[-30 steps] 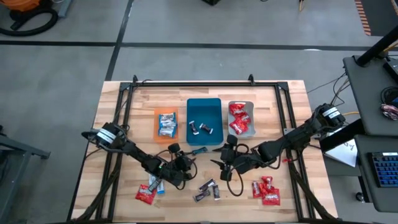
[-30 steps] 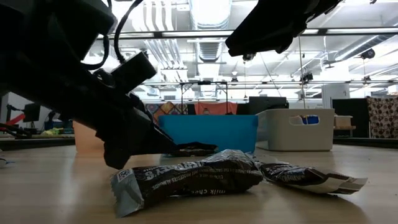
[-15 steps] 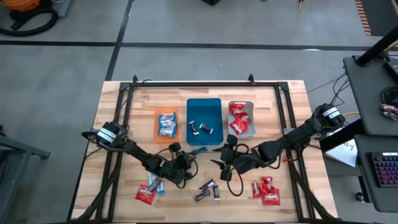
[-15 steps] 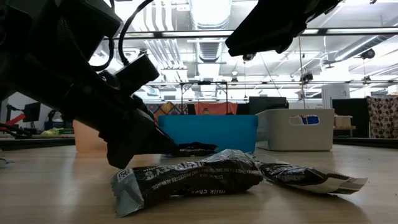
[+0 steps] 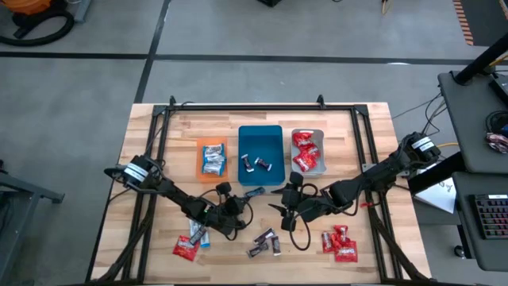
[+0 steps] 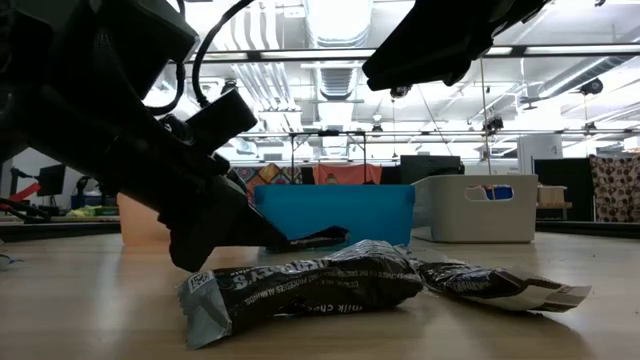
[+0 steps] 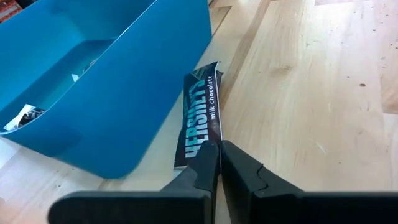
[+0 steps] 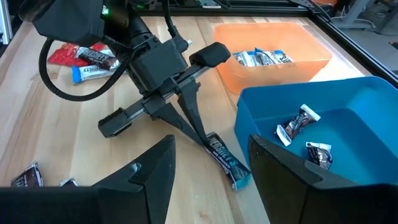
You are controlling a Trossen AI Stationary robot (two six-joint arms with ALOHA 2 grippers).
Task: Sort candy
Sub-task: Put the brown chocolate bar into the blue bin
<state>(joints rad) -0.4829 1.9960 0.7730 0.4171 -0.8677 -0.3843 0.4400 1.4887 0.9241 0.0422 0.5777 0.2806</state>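
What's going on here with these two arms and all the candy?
The robot is sorting candy into trays by wrapper. The left gripper has just shut on a dark chocolate bar lying on the table beside the teal tray. The right gripper waits open nearby, holding nothing. The orange tray holds blue-and-white pieces, the grey tray red ones. More loose candy lies on the table near the front edge.

Wooden table, orange tray, teal tray, grey tray side by side
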